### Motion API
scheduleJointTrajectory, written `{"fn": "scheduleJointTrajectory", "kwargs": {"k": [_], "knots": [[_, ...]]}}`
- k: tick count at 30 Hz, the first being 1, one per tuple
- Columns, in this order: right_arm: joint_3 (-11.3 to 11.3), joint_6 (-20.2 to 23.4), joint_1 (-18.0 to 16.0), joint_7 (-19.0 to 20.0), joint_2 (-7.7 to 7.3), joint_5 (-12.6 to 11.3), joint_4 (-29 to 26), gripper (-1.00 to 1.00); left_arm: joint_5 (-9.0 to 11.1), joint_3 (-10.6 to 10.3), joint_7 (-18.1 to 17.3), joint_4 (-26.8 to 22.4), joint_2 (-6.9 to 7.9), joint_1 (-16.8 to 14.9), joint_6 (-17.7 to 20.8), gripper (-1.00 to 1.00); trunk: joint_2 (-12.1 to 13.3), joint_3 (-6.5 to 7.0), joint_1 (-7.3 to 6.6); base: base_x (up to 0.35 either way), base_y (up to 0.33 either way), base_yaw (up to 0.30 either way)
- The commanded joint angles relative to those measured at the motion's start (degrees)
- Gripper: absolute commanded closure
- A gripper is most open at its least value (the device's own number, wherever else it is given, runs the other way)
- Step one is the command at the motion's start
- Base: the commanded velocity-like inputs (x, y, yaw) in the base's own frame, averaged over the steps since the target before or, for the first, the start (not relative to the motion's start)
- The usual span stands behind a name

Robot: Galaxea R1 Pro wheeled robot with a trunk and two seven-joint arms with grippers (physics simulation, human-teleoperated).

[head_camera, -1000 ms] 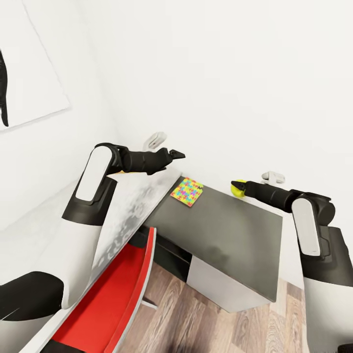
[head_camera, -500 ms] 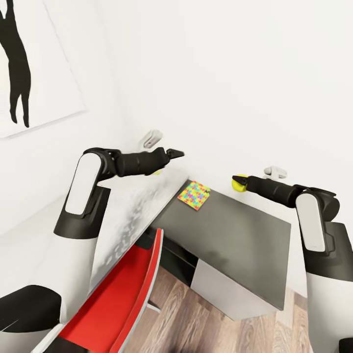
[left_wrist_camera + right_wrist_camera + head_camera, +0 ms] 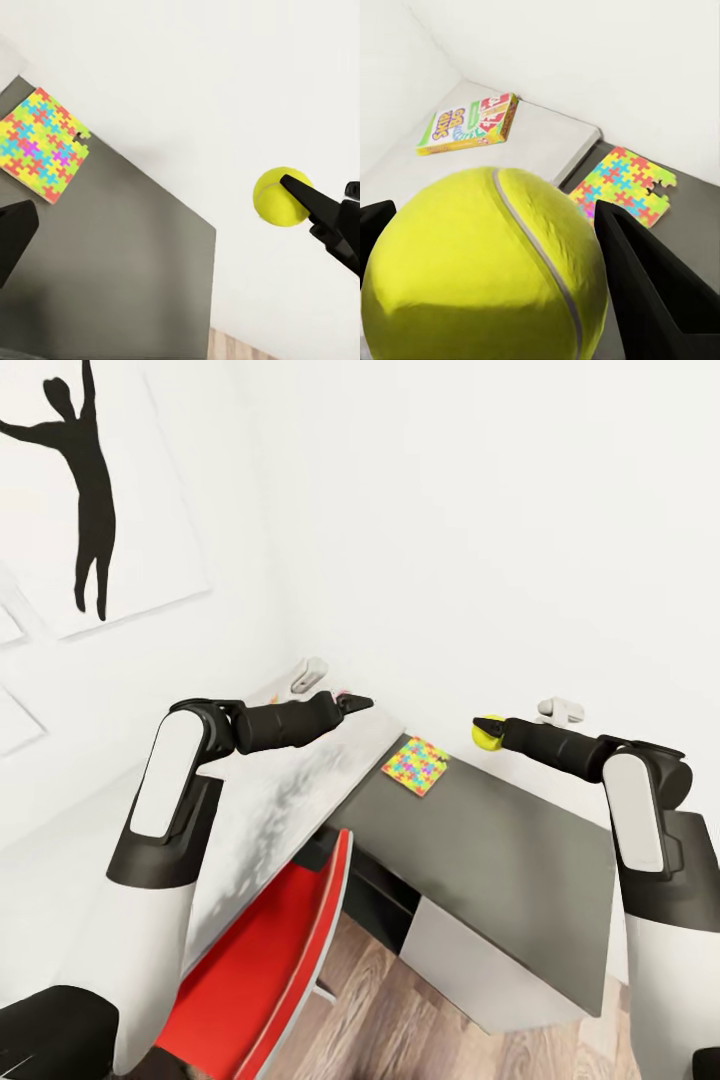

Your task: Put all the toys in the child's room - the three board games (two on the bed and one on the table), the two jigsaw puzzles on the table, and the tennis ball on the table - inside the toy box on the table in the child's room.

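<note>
1. Tennis ball [image 3: 488, 731]: clamped between the two fingers of the right hand [image 3: 489, 733] and carried in the air above the far edge of the dark tabletop [image 3: 520, 860], close to the white wall.
2. Left hand [image 3: 362, 702]: extended over the white table [image 3: 270, 800], carrying nothing visible; how far its fingers are parted cannot be told.
3. Jigsaw puzzle [image 3: 415, 765]: lies flat at the tabletop's far corner, just beside the white table.
4. Board game [image 3: 471, 122]: lies flat on the white table, near the corner of the walls.
5. Red chair [image 3: 265, 970]: stands at the tabletop's near side.
6. Step in hand, by judgement: ferrying the ball. The next move calls for locating the toy box, then bringing the ball over its opening before release.
</note>
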Motion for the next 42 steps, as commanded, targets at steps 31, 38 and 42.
{"fn": "scheduleJointTrajectory", "kwargs": {"k": [31,38,42], "knots": [[5.1,0.3,-3.0,-0.1,2.47,-0.5,0.0,1.00,0.7,4.5,-2.3,-0.9,-0.41,2.5,0.1,-1.00,-0.1,1.57,0.03,0.000,0.000,0.240],[5.3,0.3,-4.0,-0.2,2.67,-0.5,0.0,1.00,0.7,4.6,-5.4,-0.9,-0.18,2.5,0.2,-1.00,-0.1,1.89,0.03,0.000,0.000,0.258],[5.4,0.3,-4.1,-0.2,2.72,-0.5,0.0,1.00,0.7,4.8,-7.8,-1.0,0.25,2.7,0.2,-1.00,-0.1,2.07,0.03,0.000,0.000,0.262]]}}
